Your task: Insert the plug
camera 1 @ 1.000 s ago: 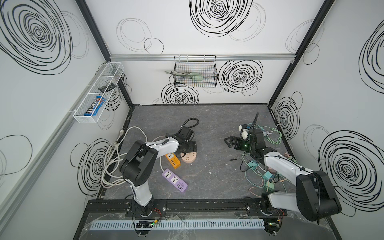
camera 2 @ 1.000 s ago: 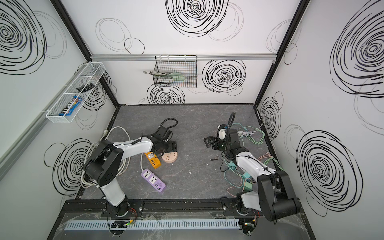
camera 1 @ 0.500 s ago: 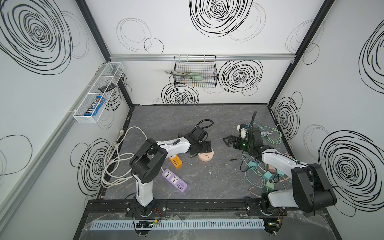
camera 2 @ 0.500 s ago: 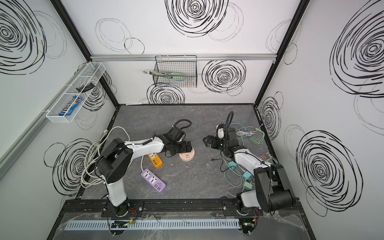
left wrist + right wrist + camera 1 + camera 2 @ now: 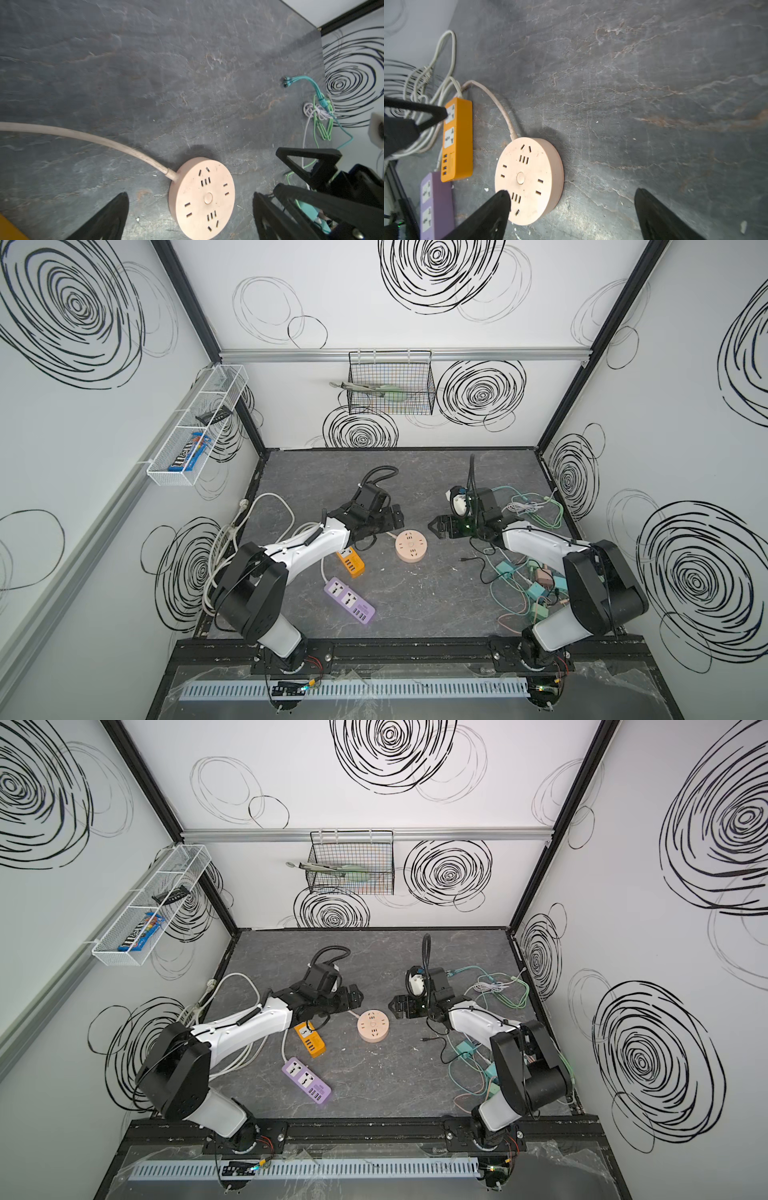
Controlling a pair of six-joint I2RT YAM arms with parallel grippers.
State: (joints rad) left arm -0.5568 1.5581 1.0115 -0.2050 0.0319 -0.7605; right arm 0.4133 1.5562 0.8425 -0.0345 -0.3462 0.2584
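A round pink socket [image 5: 410, 545] [image 5: 373, 1026] lies flat mid-table, its cord running off left. My left gripper [image 5: 393, 517] [image 5: 353, 997] hovers just beyond its far left rim, open and empty. In the left wrist view the socket [image 5: 202, 199] lies between the wide-apart fingers of the left gripper [image 5: 189, 196]. My right gripper [image 5: 436, 526] [image 5: 571, 192] stands open just right of the socket [image 5: 529, 178], holding nothing. Several teal and pink plugs [image 5: 536, 580] [image 5: 465, 1048] lie in a cable tangle at the right, none held.
An orange power strip [image 5: 351, 564] and a purple one [image 5: 349, 601] lie left of the socket, with white cords [image 5: 232, 531] bunched at the left wall. Green and white cable coils [image 5: 528, 506] sit behind the right arm. A wire basket [image 5: 390, 383] hangs on the back wall.
The round socket has slid right toward mid-table along with my left gripper, which has since drawn slightly back from it. My right gripper has edged left toward the socket.
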